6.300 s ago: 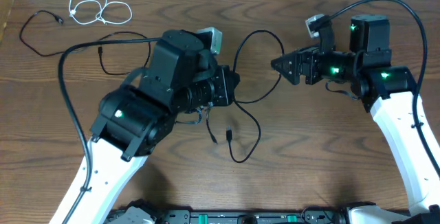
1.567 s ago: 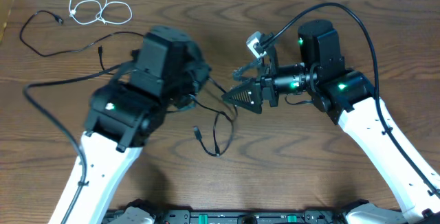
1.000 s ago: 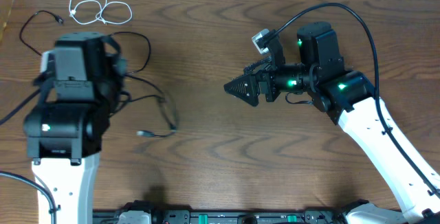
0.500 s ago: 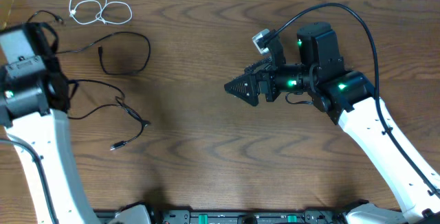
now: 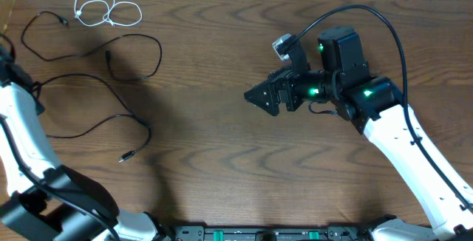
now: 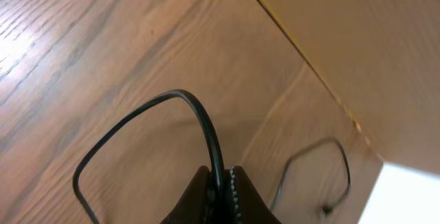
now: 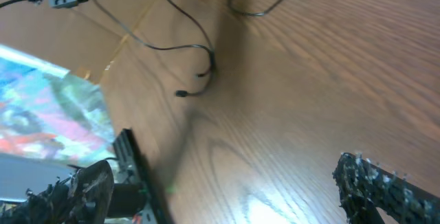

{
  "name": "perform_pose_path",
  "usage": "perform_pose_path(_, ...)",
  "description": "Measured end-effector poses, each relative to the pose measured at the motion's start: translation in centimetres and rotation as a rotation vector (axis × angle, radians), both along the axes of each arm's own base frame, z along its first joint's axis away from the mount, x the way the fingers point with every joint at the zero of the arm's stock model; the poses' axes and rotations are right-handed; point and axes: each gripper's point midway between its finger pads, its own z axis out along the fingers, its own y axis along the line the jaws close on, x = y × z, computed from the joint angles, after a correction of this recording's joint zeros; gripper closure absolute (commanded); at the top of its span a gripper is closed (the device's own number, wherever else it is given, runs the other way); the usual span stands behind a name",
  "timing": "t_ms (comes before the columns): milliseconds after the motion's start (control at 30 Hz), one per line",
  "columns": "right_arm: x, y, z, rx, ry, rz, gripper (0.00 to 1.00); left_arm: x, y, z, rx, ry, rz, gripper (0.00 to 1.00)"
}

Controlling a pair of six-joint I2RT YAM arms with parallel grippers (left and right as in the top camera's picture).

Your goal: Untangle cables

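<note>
Several cables lie spread over the table's left part. The white cable [image 5: 103, 8] is coiled at the back left. One black cable [image 5: 159, 52] loops below it. Another black cable [image 5: 140, 119] runs down to a small plug [image 5: 126, 156]. In the left wrist view my left gripper [image 6: 221, 186] is shut on a black cable [image 6: 206, 124] that arcs away in a loop; a thinner cable [image 6: 344, 162] lies beyond. From overhead the left arm [image 5: 22, 130] shows only in part. My right gripper [image 5: 255, 97] hangs open over bare wood at mid-table, with its fingers [image 7: 385, 189] wide apart.
A tan board [image 6: 357, 45] borders the table's left edge, close to the left gripper. The right arm's thick black wire [image 5: 392, 34] arches over its wrist. The right wrist view shows a black cable [image 7: 172, 45] far off and a colourful sheet [image 7: 48, 107] beyond the table.
My left arm has swung farther left, out past the overhead's edge, dragging the black cable with it; that cable now hangs doubled over. The right arm has moved toward mid-table.
</note>
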Motion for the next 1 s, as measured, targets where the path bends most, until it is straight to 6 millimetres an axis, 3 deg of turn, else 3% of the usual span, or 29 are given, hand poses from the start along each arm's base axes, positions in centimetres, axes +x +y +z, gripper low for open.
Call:
perform_pose_path(367, 1.4, -1.1, -1.0, -0.074, -0.025, -0.084, 0.01, -2.3, 7.3, -4.8, 0.06, 0.098, 0.125, 0.92)
perform_pose_path(533, 1.6, -1.1, -0.9, -0.078, -0.034, -0.093, 0.01, -1.7, 11.7, -3.9, 0.223, 0.186, 0.014, 0.9)
perform_pose_path(600, 1.7, -1.1, -0.8, -0.076, -0.042, -0.095, 0.01, -1.4, 12.8, -2.8, 0.284, 0.221, -0.035, 0.74)
perform_pose_path(800, 1.9, -1.1, -0.7, -0.072, -0.05, -0.096, 0.01, -1.6, 13.1, -2.5, 0.302, 0.325, -0.134, 0.48)
perform_pose_path(1000, 1.8, -1.1, -0.7, -0.072, -0.049, -0.095, 0.01, -1.8, 12.4, -3.9, 0.246, 0.379, -0.198, 0.45)
